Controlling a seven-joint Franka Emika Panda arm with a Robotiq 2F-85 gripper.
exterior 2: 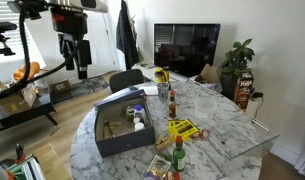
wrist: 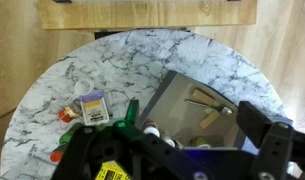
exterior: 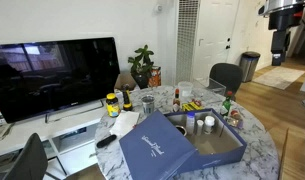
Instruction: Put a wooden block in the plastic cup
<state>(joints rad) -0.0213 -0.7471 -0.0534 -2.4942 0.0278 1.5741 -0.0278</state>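
My pincer (exterior 2: pixel 73 62) hangs high above the edge of the round marble worktop (wrist: pixel 52 90), fingers spread wide and holding nothing. What matters for the coming move is that the wooden block (wrist: pixel 203 97) lies well below the pincer and a little ahead of it. It sits inside the open blue box (wrist: pixel 182 88), closer to the finger at the right edge of the wrist view. The block's long axis runs slantwise across that view, so I judge I'll need a wrist turn before dropping in. A second pale piece (wrist: pixel 210 120) lies just beside it. What I take to be the clear plastic cup (exterior: pixel 147 103) stands beyond the box from the pincer, though I can't be sure of it.
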